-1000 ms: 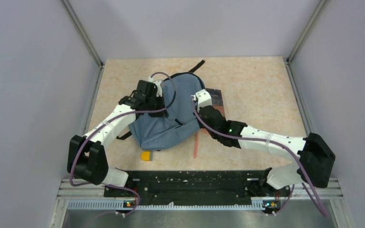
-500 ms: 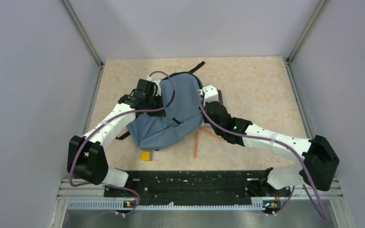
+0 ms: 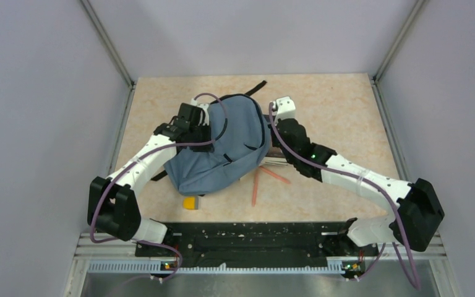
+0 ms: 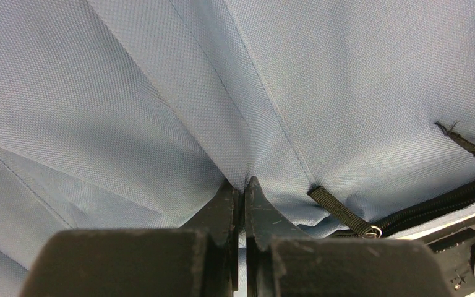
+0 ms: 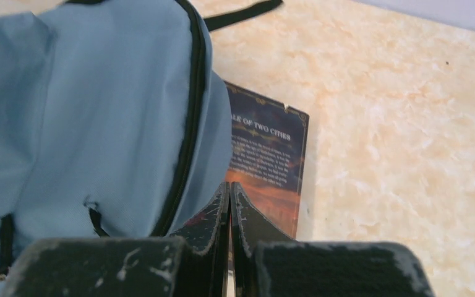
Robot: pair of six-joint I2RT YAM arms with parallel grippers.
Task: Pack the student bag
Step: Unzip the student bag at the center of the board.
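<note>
The student bag (image 3: 222, 145) lies slumped in the middle of the table, slate blue with black zipper trim (image 5: 188, 111). My left gripper (image 4: 243, 180) is shut on a pinched fold of the student bag's fabric (image 4: 284, 74) at its left side (image 3: 203, 124). My right gripper (image 5: 229, 184) is shut with nothing between its fingers. It hovers at the bag's right edge (image 3: 277, 124), over a dark book (image 5: 266, 154) that lies partly under the bag (image 5: 99, 111).
Two orange pencils (image 3: 255, 185) lie on the table in front of the bag. A small yellow object (image 3: 190, 203) sits near the bag's front left corner. A black strap (image 3: 256, 86) trails off the far side. Grey walls close in left and right.
My right arm has swung away from me along the bag's right side. The bag's right flank has spread to the right over more of the book. The left arm has stayed put.
</note>
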